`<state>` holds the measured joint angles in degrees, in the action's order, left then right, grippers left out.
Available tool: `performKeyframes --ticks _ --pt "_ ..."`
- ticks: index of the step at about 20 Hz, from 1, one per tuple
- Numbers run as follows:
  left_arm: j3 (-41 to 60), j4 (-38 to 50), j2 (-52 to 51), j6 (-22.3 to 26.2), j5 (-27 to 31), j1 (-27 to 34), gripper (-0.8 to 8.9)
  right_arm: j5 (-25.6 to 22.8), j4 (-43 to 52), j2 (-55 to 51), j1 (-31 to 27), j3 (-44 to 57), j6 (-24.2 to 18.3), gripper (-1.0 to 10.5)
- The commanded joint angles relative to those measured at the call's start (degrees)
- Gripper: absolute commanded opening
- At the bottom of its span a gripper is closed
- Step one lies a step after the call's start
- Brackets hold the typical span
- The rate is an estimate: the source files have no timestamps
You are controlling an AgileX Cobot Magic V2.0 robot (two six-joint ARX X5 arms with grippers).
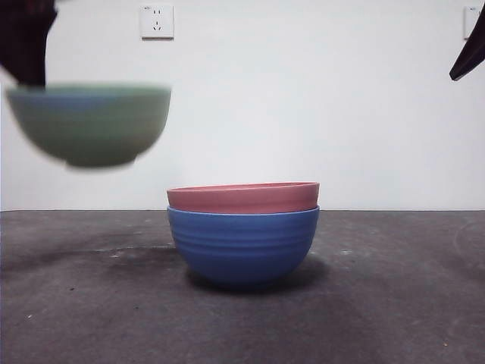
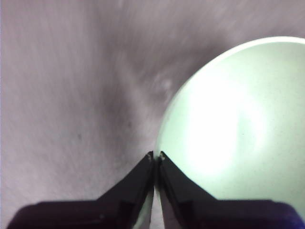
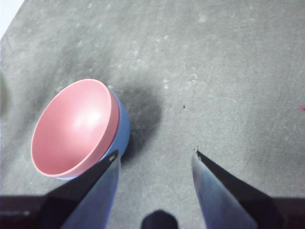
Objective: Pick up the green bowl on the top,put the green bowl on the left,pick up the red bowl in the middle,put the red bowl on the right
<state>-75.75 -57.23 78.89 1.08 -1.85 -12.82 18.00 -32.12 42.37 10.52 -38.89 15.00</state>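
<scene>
The green bowl (image 1: 89,123) hangs in the air at the far left of the front view, blurred and well above the table. My left gripper (image 2: 156,155) is shut on its rim, and the bowl's pale inside (image 2: 238,129) fills the right part of that wrist view. The red bowl (image 1: 242,196) sits nested in a blue bowl (image 1: 242,244) at the middle of the table. From above, the right wrist view shows the red bowl (image 3: 74,128) inside the blue one (image 3: 122,129). My right gripper (image 3: 155,155) is open, high above the table beside that stack, holding nothing.
The dark grey table (image 1: 394,303) stretches to either side of the stack. A white wall with a socket (image 1: 157,21) stands behind. A black tip of the right arm (image 1: 470,49) shows at the top right corner.
</scene>
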Motion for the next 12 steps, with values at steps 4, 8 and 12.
performKeyframes --ticks 4,8,12 --pt "11.5 11.9 1.6 -1.5 -2.4 2.7 -0.09 -0.1 1.2 0.0 0.1 -0.2 -0.3 2.5" --pt "15.5 16.4 5.1 -2.6 -3.1 2.6 -0.09 -0.1 2.1 0.0 0.1 -0.2 -0.3 2.5" --pt "15.5 16.8 9.1 -2.5 -3.1 2.6 -0.09 -0.1 2.1 0.0 0.1 -0.2 -0.3 2.5"
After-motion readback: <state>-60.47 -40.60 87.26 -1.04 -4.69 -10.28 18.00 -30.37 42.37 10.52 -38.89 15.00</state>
